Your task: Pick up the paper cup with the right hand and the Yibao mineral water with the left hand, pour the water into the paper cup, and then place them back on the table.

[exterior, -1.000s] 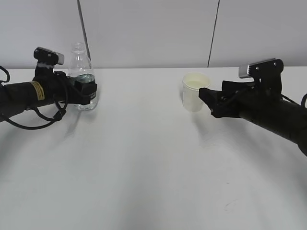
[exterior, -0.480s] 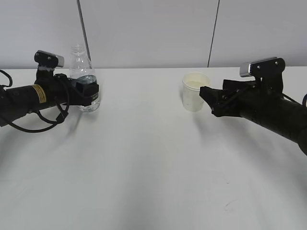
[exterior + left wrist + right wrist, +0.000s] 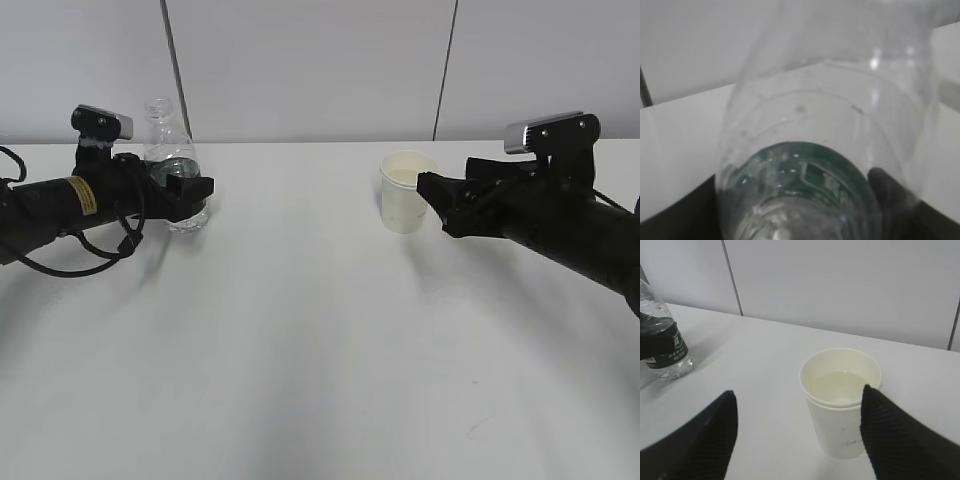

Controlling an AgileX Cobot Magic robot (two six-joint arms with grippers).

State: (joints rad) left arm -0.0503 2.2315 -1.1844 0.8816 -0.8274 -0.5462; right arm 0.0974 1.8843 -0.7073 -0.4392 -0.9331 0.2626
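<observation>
The Yibao mineral water bottle (image 3: 170,150) stands capless on the white table (image 3: 300,330) at the far left. It fills the left wrist view (image 3: 830,125), and its green label shows low down. My left gripper (image 3: 188,190) is open, with a black finger (image 3: 890,192) on each side of the bottle's lower body. The paper cup (image 3: 406,192) stands upright right of centre. My right gripper (image 3: 432,192) is open just to its right. In the right wrist view the cup (image 3: 842,405) sits between the spread fingertips (image 3: 875,410), close to the right one. The bottle also shows there (image 3: 662,345).
A grey panelled wall (image 3: 320,60) runs behind the table's far edge. Black cables (image 3: 90,250) hang under the left arm. Bare tabletop lies between the bottle and the cup and across the whole front.
My left gripper has slid a little further right, along the bottle. My right gripper has barely moved beside the cup. The bottle and the cup still stand on the table.
</observation>
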